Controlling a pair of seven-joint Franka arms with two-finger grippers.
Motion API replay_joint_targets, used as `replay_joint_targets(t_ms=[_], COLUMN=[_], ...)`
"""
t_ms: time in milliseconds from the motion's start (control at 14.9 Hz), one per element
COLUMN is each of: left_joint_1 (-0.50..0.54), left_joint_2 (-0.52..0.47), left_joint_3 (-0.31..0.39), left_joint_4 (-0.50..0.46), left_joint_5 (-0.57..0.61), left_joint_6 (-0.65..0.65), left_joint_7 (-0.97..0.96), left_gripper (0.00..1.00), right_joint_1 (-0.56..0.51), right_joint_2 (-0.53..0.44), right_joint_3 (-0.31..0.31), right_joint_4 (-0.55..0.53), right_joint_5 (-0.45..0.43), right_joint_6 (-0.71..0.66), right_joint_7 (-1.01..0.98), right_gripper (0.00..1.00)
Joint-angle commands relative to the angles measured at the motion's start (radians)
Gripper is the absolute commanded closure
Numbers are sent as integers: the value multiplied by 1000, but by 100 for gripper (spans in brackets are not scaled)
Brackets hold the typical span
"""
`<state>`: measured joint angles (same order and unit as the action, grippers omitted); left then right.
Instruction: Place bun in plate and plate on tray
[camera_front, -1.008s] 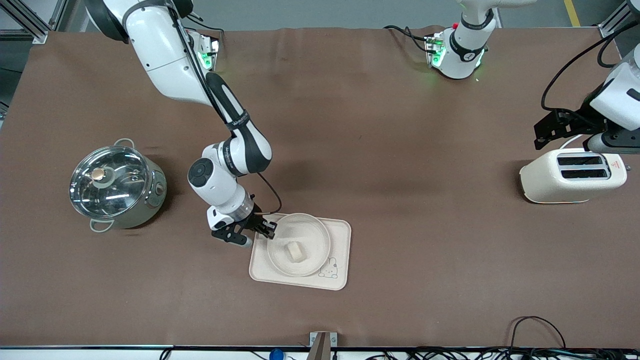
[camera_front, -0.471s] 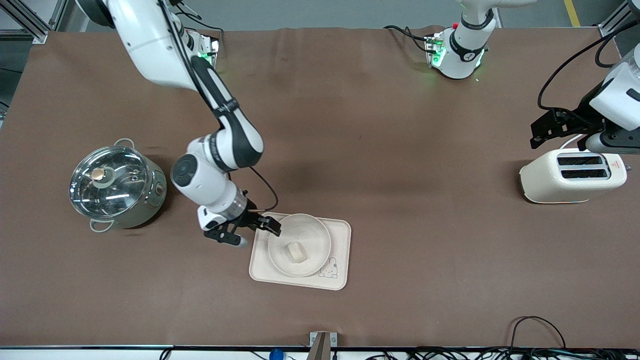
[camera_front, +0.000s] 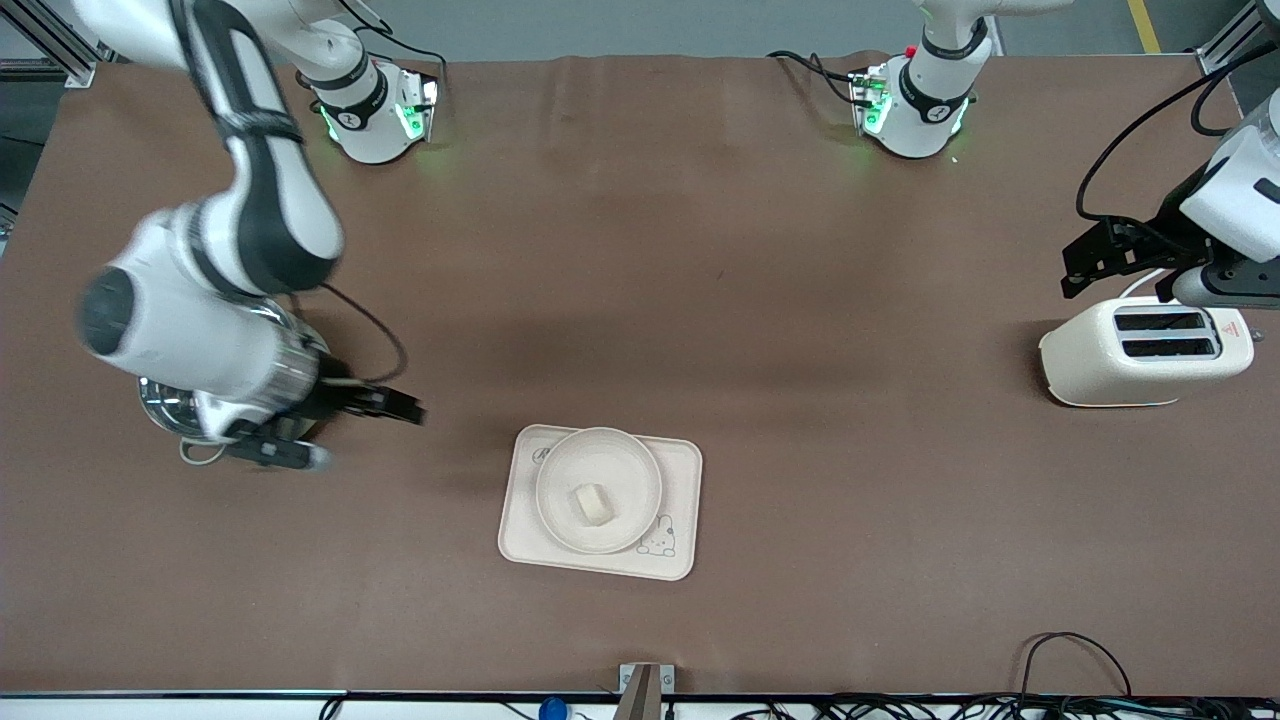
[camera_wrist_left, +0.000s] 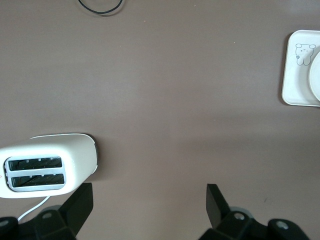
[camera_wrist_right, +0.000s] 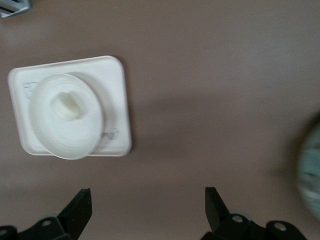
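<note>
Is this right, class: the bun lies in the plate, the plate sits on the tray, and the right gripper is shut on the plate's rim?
Not quite. The bun lies in the plate on the tray, but the front view shows the right gripper open, holding nothing, up beside the pot, away from the tray.

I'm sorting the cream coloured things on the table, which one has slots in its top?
The cream-white toaster at the left arm's end of the table: two dark slots on top. The round cream plate and rectangular cream tray have none.
</note>
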<state>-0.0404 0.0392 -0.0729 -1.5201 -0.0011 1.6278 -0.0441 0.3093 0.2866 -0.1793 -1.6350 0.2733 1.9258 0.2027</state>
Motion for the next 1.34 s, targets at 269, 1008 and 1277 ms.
replay_joint_targets(t_ms=[269, 1008, 1277], left_joint_1=[7, 7, 8], left_joint_2=[-9, -9, -5], left_joint_3=[-2, -2, -1], left_joint_4=[12, 12, 17], left_joint_5=[-11, -5, -2], left_joint_6=[-19, -19, -19], left_joint_7=[7, 13, 7], left_gripper=[0, 0, 0], right_joint_1=[-214, -342, -312], right_joint_2=[-299, -484, -495], right_joint_3=[15, 144, 106], right_joint_4=[-66, -68, -63], right_joint_5=[-172, -293, -301], right_joint_6=[-249, -439, -458], right_joint_7=[-288, -309, -309], right_gripper=[0, 0, 0])
